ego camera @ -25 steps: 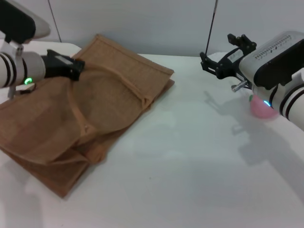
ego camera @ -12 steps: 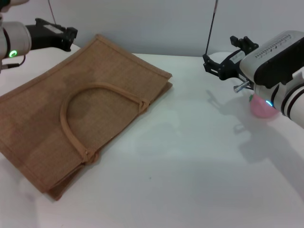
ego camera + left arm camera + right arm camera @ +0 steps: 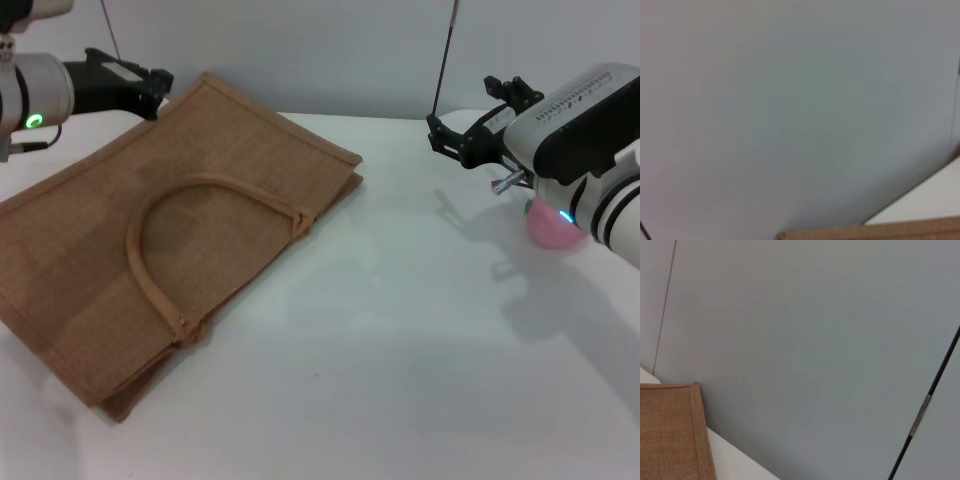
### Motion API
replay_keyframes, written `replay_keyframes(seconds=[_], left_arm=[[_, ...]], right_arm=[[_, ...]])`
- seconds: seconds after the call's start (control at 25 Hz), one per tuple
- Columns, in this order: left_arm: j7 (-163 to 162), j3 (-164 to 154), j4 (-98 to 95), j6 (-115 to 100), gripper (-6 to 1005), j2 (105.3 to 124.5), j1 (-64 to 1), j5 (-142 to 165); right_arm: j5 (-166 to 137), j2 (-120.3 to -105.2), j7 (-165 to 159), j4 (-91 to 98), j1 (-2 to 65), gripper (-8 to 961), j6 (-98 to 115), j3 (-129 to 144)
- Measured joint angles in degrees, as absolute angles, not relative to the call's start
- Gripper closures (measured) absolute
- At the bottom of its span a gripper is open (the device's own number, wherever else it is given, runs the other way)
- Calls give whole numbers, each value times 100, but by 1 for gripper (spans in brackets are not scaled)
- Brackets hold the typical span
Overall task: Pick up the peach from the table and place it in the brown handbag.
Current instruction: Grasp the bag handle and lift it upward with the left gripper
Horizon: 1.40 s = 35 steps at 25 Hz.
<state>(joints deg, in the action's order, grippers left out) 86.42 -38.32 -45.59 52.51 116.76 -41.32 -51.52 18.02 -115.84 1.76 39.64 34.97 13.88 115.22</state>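
Note:
The brown handbag (image 3: 190,240) lies flat on the white table (image 3: 400,350) at the left, with one arched handle (image 3: 150,225) on top. Its edge also shows in the left wrist view (image 3: 865,233) and a corner of the handbag (image 3: 670,432) in the right wrist view. My left gripper (image 3: 148,88) hovers closed just off the bag's far left edge, holding nothing. The pink peach (image 3: 550,228) rests on the table at the right, half hidden behind my right arm. My right gripper (image 3: 468,118) is open in the air, left of and above the peach.
A grey wall (image 3: 320,50) runs behind the table. A thin dark cable (image 3: 445,55) hangs down at the back right. Bare tabletop lies between the bag and the peach.
A second ago the left gripper held the bag's upper layer raised; then the bag dropped flat. Since then the gripper has drifted slightly back toward the bag's far edge. The right arm barely moved.

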Motion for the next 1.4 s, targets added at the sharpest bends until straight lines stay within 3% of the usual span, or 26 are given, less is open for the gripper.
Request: replay_keyframes(seconds=[0.6, 0.68, 1.4], left_arm=[[8857, -4193, -3951, 5096, 948, 11638, -4164, -4740], [8885, -4195, -3931, 5063, 757, 11637, -4163, -4716], [9229, -4201, -3089, 4449, 568, 11644, -4345, -4565]], right_arm=[[1822, -11584, 176, 3964, 3507, 77, 1388, 11522], [1823, -11584, 176, 3964, 3507, 77, 1388, 11522], [1837, -11593, 175, 3963, 3509, 76, 1389, 11522]])
